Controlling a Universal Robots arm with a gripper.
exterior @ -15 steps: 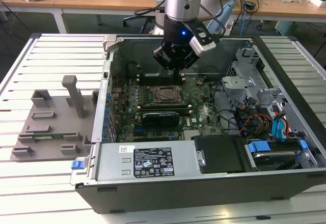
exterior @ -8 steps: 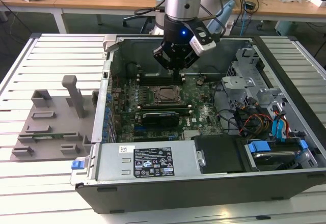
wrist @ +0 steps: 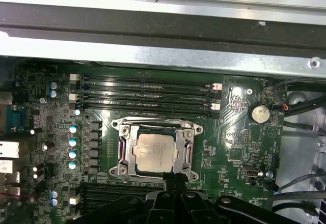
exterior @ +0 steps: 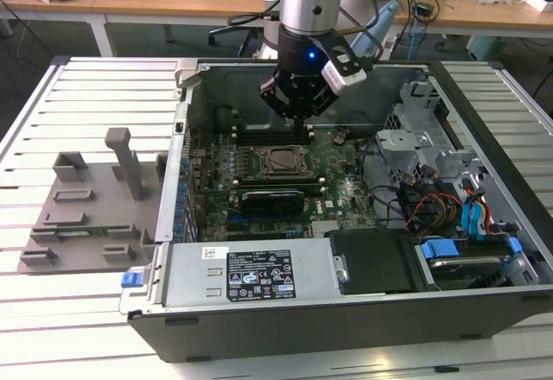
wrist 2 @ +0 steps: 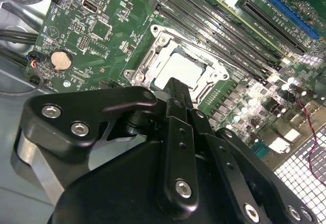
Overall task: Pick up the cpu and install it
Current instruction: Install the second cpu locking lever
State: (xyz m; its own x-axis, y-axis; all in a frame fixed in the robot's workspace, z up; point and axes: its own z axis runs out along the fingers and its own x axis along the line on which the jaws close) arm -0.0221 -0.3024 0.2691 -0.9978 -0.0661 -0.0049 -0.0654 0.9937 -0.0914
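Cpu (wrist: 158,151), silvery and square, lies flat inside the socket frame (wrist: 124,155) on the green motherboard (wrist: 232,147), with the frame's metal edges around all four of its sides; the second wrist view shows it the same way (wrist 2: 182,70). In the exterior view the socket frame (exterior: 282,161) sits near the middle of the open computer case (exterior: 363,311), and the gripper (exterior: 304,121) hangs just above the frame's far edge, clear of the chip. The fingers (wrist 2: 175,94) are drawn together into one narrow black tip with nothing between them; that tip points down at the frame's edge nearest the gripper body, and whether it touches the frame cannot be told. Four long memory slots (wrist: 147,94) run along the side of the frame away from the gripper. A round coin battery (wrist: 260,113) sits on the board beyond the slots' end. Outside the case, on the slatted bench (exterior: 52,311), stands a grey plastic tray (exterior: 82,216) with upright posts, well apart from the socket frame.
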